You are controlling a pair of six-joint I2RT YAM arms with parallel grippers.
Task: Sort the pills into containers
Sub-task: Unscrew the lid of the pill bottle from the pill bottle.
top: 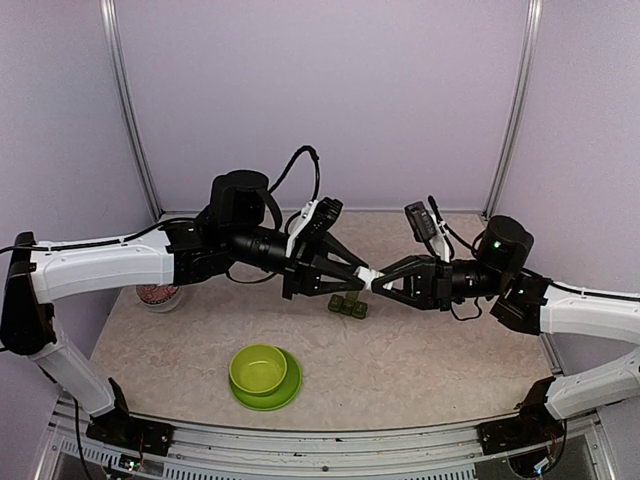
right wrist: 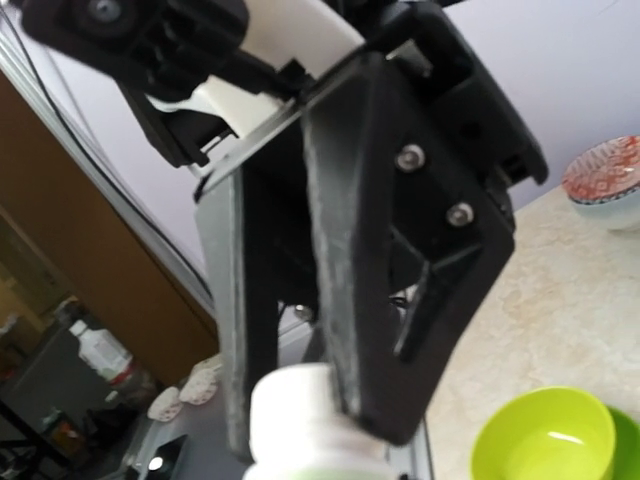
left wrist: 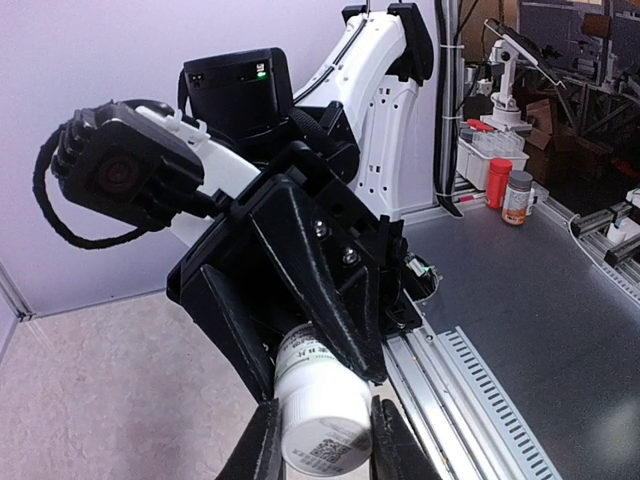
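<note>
A white pill bottle (top: 368, 278) hangs in the air over the middle of the table, held from both sides. My left gripper (top: 358, 275) is shut on its near white end (left wrist: 322, 420), one finger (left wrist: 262, 445) on each side. My right gripper (top: 381, 281) is shut on the labelled part of the bottle. In the right wrist view the bottle's white end (right wrist: 298, 410) sits between the left gripper's black fingers (right wrist: 350, 300); my right gripper's own fingers are below the frame. The dark green containers (top: 348, 306) lie on the table just under the bottle. The pills are out of view.
A lime-green bowl (top: 259, 368) on its plate stands near the front, left of centre, and shows again as the lime-green bowl (right wrist: 545, 435) in the right wrist view. A red-patterned bowl (top: 158, 294) sits at the left. A metal rail (left wrist: 470, 400) runs along the table's near edge.
</note>
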